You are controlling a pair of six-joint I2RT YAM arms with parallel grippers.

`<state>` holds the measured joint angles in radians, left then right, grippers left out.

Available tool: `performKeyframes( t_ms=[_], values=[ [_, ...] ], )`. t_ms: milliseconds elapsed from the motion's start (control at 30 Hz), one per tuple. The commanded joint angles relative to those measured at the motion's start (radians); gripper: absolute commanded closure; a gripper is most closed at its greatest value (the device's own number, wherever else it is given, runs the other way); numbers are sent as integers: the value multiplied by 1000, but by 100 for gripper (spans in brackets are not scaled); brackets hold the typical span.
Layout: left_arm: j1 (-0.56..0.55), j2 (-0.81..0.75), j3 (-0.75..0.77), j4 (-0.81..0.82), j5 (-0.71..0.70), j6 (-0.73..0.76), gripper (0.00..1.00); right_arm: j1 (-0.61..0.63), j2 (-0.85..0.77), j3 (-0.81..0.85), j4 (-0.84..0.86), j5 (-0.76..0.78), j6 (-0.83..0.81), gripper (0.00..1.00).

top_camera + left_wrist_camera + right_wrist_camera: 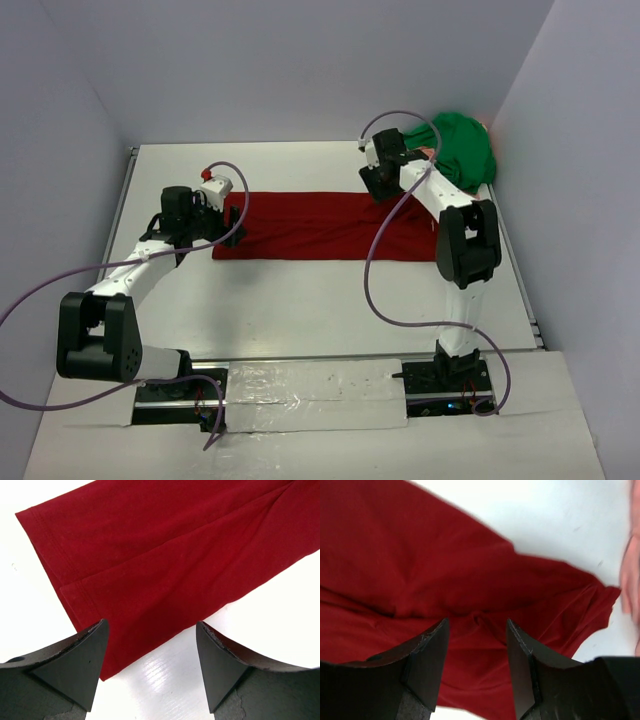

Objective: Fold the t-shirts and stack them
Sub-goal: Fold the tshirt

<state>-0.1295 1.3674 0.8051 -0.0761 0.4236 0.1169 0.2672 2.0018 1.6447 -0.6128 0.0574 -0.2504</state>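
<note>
One white table [330,310] bears three cloths. The largest, one dark red t-shirt [320,225], lies as a long flat band across the middle. One green t-shirt [462,148] sits bunched in the far right corner. One salmon-pink piece [631,575] shows just beside the red shirt's end. Two grippers, both parted and holding nothing: the left gripper [152,630] is over the red shirt's hemmed left end, the right gripper [477,625] over its wrinkled right end.

White table [300,300] boxed by pale lilac walls [300,70] (three sides); even light.
</note>
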Motion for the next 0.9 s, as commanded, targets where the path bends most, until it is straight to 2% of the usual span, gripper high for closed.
performKeyframes(
  t_ms=[0,333,500,633,667,800,867],
  values=[
    [-4,-16,3,35,10,18,21,9,32,69,-132,19,19,44],
    [-4,-17,8,32,18,20,21,12,83,84,-228,-27,26,44],
    [-4,-13,6,35,24,21,21,14,83,50,-211,-28,22,49],
    [-4,-5,8,35,27,23,22,17,87,33,-196,-51,23,63],
    [-4,-5,9,38,29,23,22,18,87,29,-180,-51,22,74],
    [-5,-1,6,36,27,24,22,18,89,24,-153,-51,26,100],
    [-5,-1,6,38,27,24,22,18,91,27,-136,-51,31,100]
  ],
)
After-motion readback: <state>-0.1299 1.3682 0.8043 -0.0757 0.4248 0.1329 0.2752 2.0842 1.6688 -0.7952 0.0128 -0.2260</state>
